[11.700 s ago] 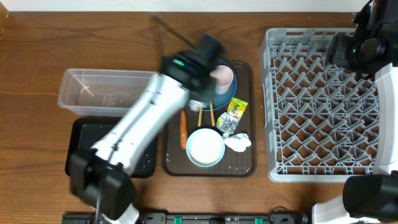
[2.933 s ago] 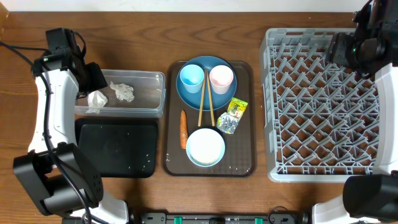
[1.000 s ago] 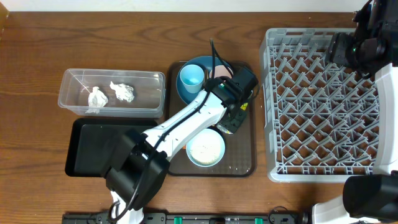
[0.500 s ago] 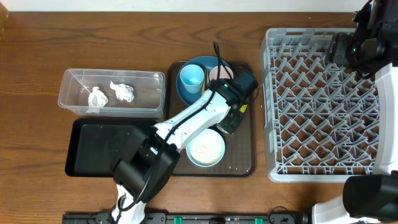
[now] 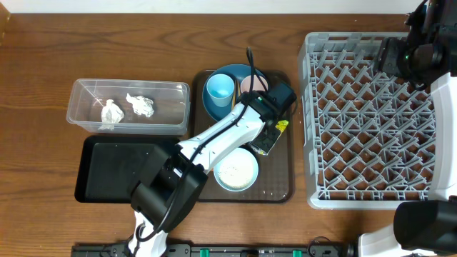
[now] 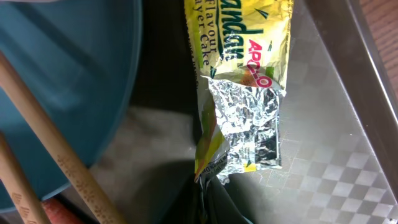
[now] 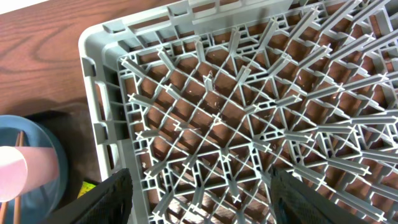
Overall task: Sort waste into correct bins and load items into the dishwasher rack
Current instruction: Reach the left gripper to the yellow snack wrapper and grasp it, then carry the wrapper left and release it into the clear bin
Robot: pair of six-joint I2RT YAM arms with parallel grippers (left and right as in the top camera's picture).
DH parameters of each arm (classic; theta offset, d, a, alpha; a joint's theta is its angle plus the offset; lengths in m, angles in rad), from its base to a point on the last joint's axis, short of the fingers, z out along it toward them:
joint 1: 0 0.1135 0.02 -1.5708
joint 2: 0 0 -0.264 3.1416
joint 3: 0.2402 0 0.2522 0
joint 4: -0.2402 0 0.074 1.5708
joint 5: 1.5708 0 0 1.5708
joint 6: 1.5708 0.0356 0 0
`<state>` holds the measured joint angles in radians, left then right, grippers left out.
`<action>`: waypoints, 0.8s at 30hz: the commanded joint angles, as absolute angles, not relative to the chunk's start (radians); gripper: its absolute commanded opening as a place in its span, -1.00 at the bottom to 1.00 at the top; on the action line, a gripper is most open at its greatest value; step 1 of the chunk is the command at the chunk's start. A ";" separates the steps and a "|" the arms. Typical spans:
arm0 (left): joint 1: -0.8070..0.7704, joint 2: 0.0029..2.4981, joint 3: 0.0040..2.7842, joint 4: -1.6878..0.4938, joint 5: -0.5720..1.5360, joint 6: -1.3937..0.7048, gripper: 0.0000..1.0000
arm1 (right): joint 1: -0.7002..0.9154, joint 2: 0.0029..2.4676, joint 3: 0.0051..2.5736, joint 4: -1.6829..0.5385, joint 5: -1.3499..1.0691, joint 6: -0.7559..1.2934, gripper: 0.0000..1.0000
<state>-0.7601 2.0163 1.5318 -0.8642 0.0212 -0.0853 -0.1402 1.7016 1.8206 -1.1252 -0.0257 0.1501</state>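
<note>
The yellow-green wrapper (image 6: 242, 93) lies on the brown tray (image 5: 282, 182) beside the blue plate (image 6: 68, 74). My left gripper (image 6: 211, 205) is shut on the wrapper's lower end; in the overhead view it (image 5: 268, 135) sits low over the tray. Two chopsticks (image 6: 56, 155) lie across the plate, with a bit of the carrot (image 6: 53, 213) beside them. The light-blue cup (image 5: 220, 88) and pink cup (image 5: 250, 83) stand on the plate. The bowl (image 5: 235, 171) holds rice. Two tissues (image 5: 141, 106) lie in the clear tub (image 5: 86, 89). My right gripper (image 7: 199, 205) is open above the rack (image 5: 371, 121).
The black tray (image 5: 128, 170) lies in front of the clear tub, left of the brown tray. My left arm stretches across the brown tray and hides most of the carrot in the overhead view. The rack's near-left corner (image 7: 93, 50) is next to the tray.
My left arm has come from the clear tub, where a second tissue now lies, over to the wrapper. In the last second it shifted slightly right and its gripper shut on the wrapper. The right arm has not moved.
</note>
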 commanded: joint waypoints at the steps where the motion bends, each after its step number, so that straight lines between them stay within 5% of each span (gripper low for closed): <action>1: -0.759 1.993 1.543 -0.877 0.068 -0.084 -0.88 | -0.144 1.700 1.837 -1.126 -0.027 0.164 0.41; 12: -0.699 1.698 1.625 -0.847 0.132 -0.084 -0.85 | -0.144 1.700 1.837 -1.121 -0.027 0.164 0.42; 24: -0.255 1.493 1.625 -0.923 -0.038 -0.145 -0.83 | -0.144 1.700 1.837 -1.115 -0.027 0.164 0.43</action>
